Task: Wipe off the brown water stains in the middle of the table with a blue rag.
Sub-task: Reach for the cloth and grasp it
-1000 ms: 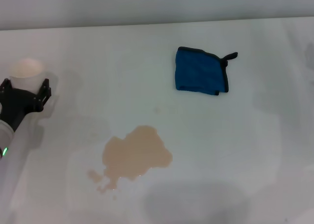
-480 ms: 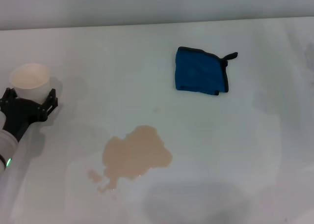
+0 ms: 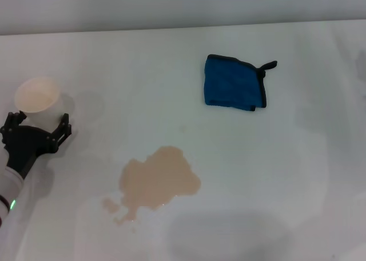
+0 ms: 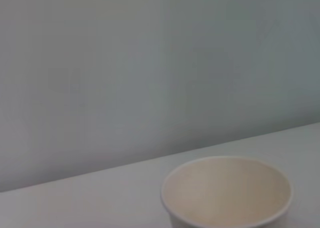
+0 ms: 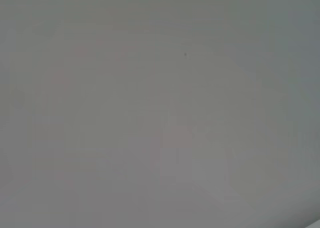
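Tabletop [image 3: 286, 175], white and smooth, is filling the head view. Near its middle, slightly toward the robot's left, the brown water stains [image 3: 157, 181] are lying as a pale tan blotch with small splashes trailing off its near-left end. The blue rag [image 3: 234, 83] is sitting flat on the far side of the table, well apart from the stains and toward the robot's right of them, with its black loop [image 3: 269, 66] pointing to the right.

The left gripper [image 3: 37, 134] is hovering at the left edge of the view with its black fingers spread apart and gripping nothing. A cream paper cup [image 3: 38, 98] is standing upright between those fingers; whether they are touching it cannot be told. The left wrist view is showing the same cup [image 4: 227, 193] from close by, open and seemingly empty.

The right gripper is not appearing in any view, and the right wrist camera is showing only a blank pale surface.

The rag is lying far across the table from the left gripper, past the stains and to the right. Judging by that layout, the right arm is probably the nearer one for picking it up. The rag is roughly square, so no long axis is dictating the grasp. Wiping is not yet under way.
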{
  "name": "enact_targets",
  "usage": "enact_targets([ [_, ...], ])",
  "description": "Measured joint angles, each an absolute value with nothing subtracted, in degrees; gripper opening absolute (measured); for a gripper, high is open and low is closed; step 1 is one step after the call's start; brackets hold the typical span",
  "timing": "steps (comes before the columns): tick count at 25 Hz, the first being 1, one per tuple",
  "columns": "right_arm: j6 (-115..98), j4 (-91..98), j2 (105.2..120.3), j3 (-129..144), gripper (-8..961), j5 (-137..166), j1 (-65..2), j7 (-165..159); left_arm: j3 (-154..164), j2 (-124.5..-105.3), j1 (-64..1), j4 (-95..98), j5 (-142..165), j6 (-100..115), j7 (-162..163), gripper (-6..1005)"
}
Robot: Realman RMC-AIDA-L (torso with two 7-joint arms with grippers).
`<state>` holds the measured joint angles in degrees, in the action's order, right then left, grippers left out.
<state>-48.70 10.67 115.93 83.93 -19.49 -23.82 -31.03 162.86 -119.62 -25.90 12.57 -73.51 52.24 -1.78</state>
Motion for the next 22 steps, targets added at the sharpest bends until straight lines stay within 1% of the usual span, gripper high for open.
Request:
enact_targets([
  [13, -48.7, 10.7, 115.98, 84.0, 663, -19.5, -23.8, -31.1, 162.9, -119.40, -20.6, 16.7, -73.5, 54.0, -1.8, 893],
  [17, -48.5, 11.0, 115.96, 84.4, 663, -19.5, -23.8, -33.2, 162.9, -119.29, -17.2, 18.2, -70.6, 59.4, -1.9, 893],
  [22, -48.6, 11.3, 115.50, 87.0, 663, -19.4, -23.8, -39.9, 163.0, -119.23, -11.3, 20.9, -66.7, 71.2, -1.5, 893],
])
